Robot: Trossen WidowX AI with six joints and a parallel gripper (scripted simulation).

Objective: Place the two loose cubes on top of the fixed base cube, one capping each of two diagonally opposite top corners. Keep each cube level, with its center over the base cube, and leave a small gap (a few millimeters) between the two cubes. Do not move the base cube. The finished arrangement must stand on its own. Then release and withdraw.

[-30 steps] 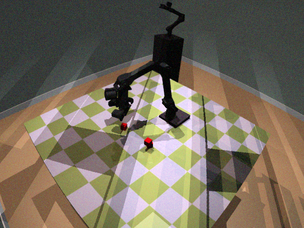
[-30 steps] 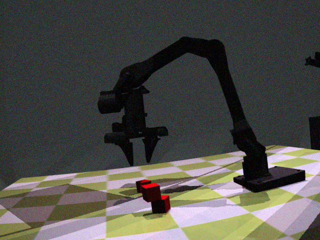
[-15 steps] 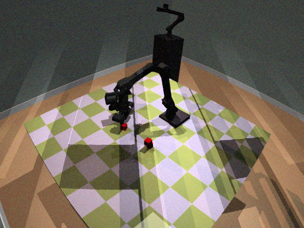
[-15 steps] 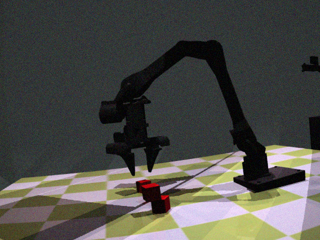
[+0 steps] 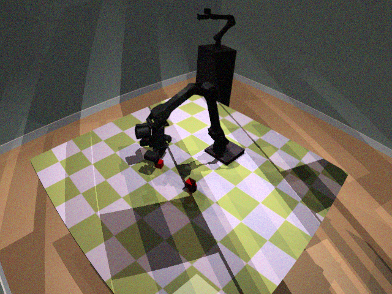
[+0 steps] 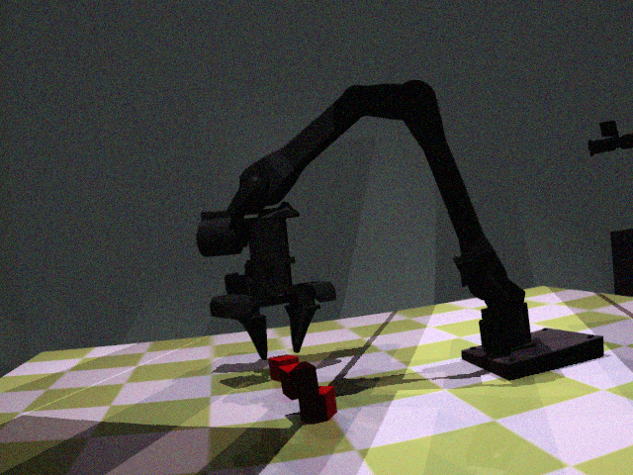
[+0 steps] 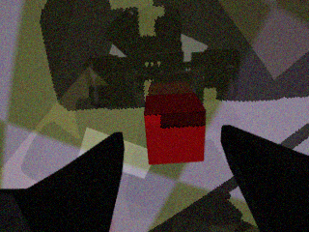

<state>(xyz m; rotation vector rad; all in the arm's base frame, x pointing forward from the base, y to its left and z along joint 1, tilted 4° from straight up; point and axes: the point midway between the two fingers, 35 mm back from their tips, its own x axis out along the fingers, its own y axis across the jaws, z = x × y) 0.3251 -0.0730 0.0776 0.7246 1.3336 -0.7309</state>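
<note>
A loose red cube (image 5: 160, 163) (image 6: 276, 369) (image 7: 177, 145) sits on the checkered mat. My gripper (image 5: 158, 158) (image 6: 281, 354) (image 7: 172, 136) is open and empty, pointing down just above this cube, with one finger toward each side of it in the wrist view. The second red cube (image 5: 190, 181) (image 6: 290, 383) rests on top of the base cube (image 6: 327, 401), offset toward one corner and overhanging it; it looks level. In the top view the upper cube hides most of the base cube. Strong shadow darkens both.
The stack stands close to the loose cube, on the camera side in the top and exterior views. The arm's base plate (image 5: 234, 152) (image 6: 557, 352) is to the right on the mat (image 5: 266, 218) (image 6: 510, 414). A dark pedestal (image 5: 210, 63) with another small arm (image 5: 226, 26) stands behind.
</note>
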